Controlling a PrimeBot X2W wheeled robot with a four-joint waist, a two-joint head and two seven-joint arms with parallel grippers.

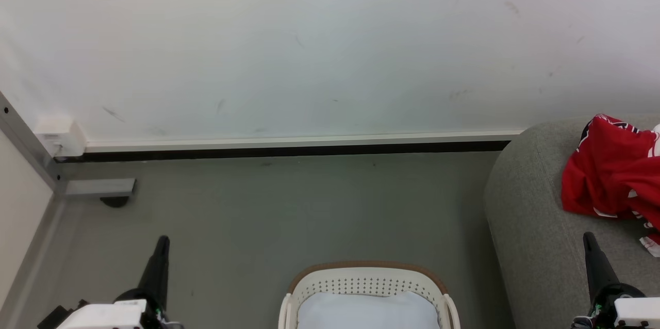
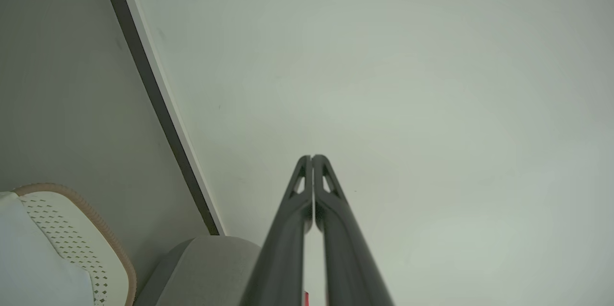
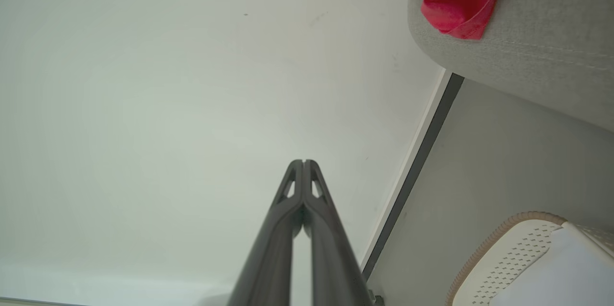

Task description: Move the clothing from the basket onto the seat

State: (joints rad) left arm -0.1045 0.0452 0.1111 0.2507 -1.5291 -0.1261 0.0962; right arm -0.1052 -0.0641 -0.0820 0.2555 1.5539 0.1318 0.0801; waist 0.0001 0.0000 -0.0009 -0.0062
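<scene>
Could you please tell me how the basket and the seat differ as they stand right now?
The basket is white perforated plastic with a brown rim; the seat is light-grey fabric with rounded corners. The basket holds a pale cloth, while the seat bears the red clothing. The seat looks the bulkier of the two, though both are cut off by the frame. Both stand on the grey floor.
</scene>
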